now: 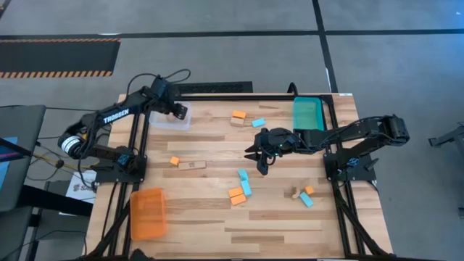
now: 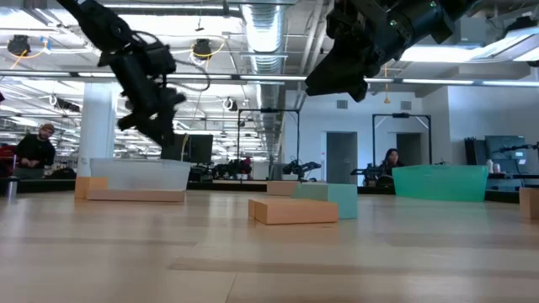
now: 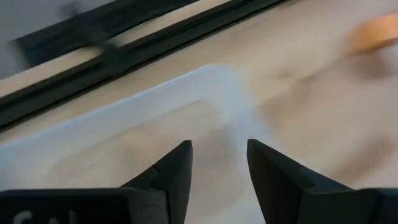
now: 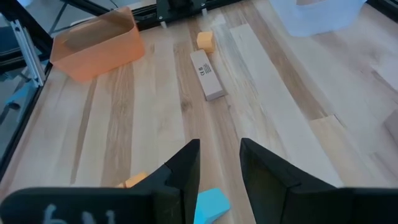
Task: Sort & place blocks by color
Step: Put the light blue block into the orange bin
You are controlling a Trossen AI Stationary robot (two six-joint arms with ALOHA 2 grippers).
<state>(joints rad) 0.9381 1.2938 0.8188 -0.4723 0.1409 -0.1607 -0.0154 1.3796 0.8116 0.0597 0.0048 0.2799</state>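
Observation:
Small blocks lie scattered on the wooden table: an orange one [image 1: 238, 114] on a tan one beside a blue one [image 1: 258, 122] at the far middle, an orange cube [image 1: 174, 161] next to a long tan block [image 1: 192, 164], and blue [image 1: 245, 181] and orange [image 1: 236, 196] ones in the middle. Another small group [image 1: 304, 196] lies toward the right. My left gripper [image 1: 181, 112] hangs open over the clear tray [image 3: 186, 93], with nothing between its fingers. My right gripper [image 1: 255, 161] is open above the table's middle, above a blue block [image 4: 210, 205] and apart from it.
An orange tray [image 1: 148, 214] stands at the near left and a teal tray [image 1: 307, 114] at the far right. The clear tray [image 1: 168, 119] sits at the far left by the black frame rail. Bare wood lies along the near edge. People sit in the room beyond.

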